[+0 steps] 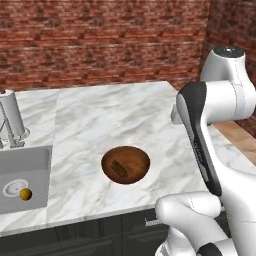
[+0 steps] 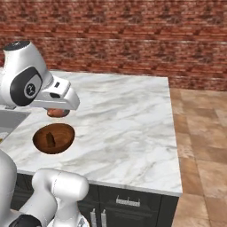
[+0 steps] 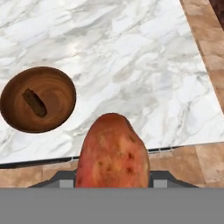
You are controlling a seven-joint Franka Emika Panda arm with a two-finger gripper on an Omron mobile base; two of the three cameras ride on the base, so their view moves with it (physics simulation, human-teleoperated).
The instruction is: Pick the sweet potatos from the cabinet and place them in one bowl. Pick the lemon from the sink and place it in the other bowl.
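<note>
The gripper (image 3: 113,183) grips 1 sweet potato (image 3: 113,151), its long axis pointing ahead. The wooden bowl (image 3: 38,99) on the counter (image 3: 131,65), holding another tuber (image 3: 34,103), lies below, left.

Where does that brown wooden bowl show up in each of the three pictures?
Left base view: the wooden bowl sits low in the middle, on the marble counter, right of the sink.
Right base view: at the left edge, below the white arm.
Hand view: upper left, beyond the held sweet potato.
Shared landmark: the dark tuber lying inside the bowl.
</note>
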